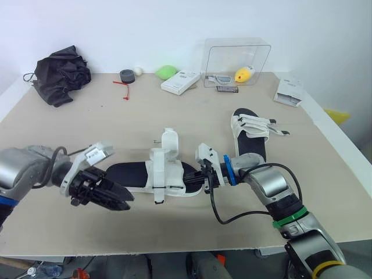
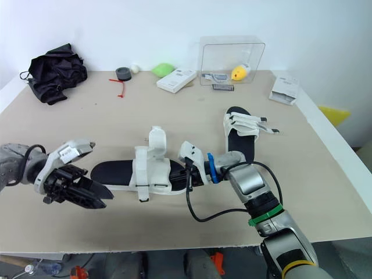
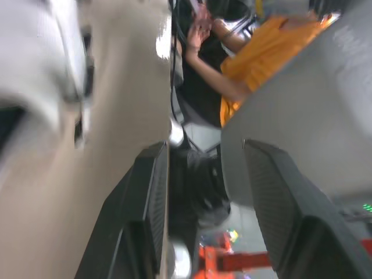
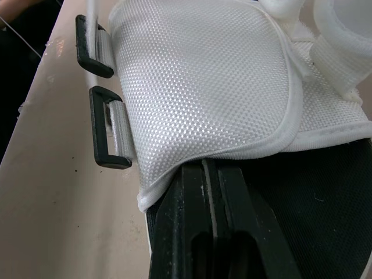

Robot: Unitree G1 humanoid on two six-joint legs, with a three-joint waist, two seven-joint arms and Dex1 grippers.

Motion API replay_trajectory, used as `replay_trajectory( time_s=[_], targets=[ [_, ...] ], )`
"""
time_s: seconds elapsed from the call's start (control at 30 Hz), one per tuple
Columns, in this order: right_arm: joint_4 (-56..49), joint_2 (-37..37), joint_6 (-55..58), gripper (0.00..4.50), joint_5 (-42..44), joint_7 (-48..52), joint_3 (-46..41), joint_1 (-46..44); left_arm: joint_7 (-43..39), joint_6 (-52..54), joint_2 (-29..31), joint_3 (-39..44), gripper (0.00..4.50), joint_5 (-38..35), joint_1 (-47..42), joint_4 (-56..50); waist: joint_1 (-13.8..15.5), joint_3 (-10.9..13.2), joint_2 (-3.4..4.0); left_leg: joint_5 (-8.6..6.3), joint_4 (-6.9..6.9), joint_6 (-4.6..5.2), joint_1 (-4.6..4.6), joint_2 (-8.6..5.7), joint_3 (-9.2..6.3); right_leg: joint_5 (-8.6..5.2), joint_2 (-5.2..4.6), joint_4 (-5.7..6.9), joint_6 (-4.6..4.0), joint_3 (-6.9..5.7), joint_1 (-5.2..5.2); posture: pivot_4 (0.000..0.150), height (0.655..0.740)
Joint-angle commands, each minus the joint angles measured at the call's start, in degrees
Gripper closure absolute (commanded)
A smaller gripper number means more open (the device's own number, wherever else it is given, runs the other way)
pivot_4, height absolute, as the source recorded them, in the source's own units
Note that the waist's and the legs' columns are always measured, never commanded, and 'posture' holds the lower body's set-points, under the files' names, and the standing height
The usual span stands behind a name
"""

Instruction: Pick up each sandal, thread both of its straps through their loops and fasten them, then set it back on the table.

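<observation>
Right hand (image 1: 205, 178) against the near sandal (image 1: 131, 175)

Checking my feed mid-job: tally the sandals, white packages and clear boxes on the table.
Sandals: 2, the near sandal, the far sandal.
White packages: 2, the white box, the white packet.
Clear boxes: 1, the clear box.
Total: 5.

Arms: silver-grey shells, left arm (image 1: 23, 165) and right arm (image 1: 270, 186).
Left gripper (image 1: 125, 202): black ribbed fingers, white housing with label (image 1: 95, 154).
Right gripper (image 4: 210, 174): black fingers, blue ring (image 1: 228, 170), looping black cable (image 1: 224, 218).
Green band (image 1: 289, 218) and yellow band (image 1: 325, 267) at lower right.
</observation>
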Motion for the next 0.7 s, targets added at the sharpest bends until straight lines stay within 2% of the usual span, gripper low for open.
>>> replay_trajectory(
  time_s=[0.03,0.2,0.33,0.57,0.7],
  targets=[
    [2.8,-1.1,4.1,4.5,-4.7,-2.7,4.8,1.6,4.7,-5.8,-4.9,2.1,2.39,2.8,4.0,-3.3,0.0,0.0,-0.03,0.0,0.0,0.0,0.03,0.03,0.02,0.0,0.01,0.0,-0.01,0.02,0.01,0.15,0.74],
    [0.7,-1.9,7.3,4.5,-5.8,-3.9,6.3,0.8,11.5,-12.0,-12.3,3.7,2.39,6.2,8.0,-3.8,0.0,-0.1,-0.01,0.0,0.02,0.0,0.14,0.12,0.04,0.04,0.08,0.01,-0.08,0.05,0.04,0.15,0.74],
    [-0.6,-2.3,7.9,4.5,-5.3,-4.0,6.5,1.2,13.4,-12.2,-14.9,5.0,2.39,5.7,8.5,-3.8,0.1,-0.1,-0.01,0.0,0.0,0.0,0.19,0.11,0.06,0.05,0.08,0.01,-0.08,0.06,0.08,0.15,0.74],
    [-1.9,-2.3,7.6,4.5,-4.3,-3.6,6.0,1.8,10.7,-11.4,-11.6,7.3,2.39,5.3,9.4,-3.2,0.1,-0.1,-0.01,-0.05,-0.04,-0.08,0.19,0.09,0.1,0.02,0.09,0.01,-0.05,0.09,0.07,0.15,0.74],
    [-2.3,-2.3,7.4,4.5,-4.0,-3.5,5.8,2.1,12.1,-12.7,-11.4,9.0,2.39,6.3,9.8,-1.1,0.1,-0.1,0.0,-0.06,-0.08,-0.1,0.19,0.1,0.1,-0.01,0.1,0.01,-0.08,0.09,0.05,0.15,0.74]
  ],
)
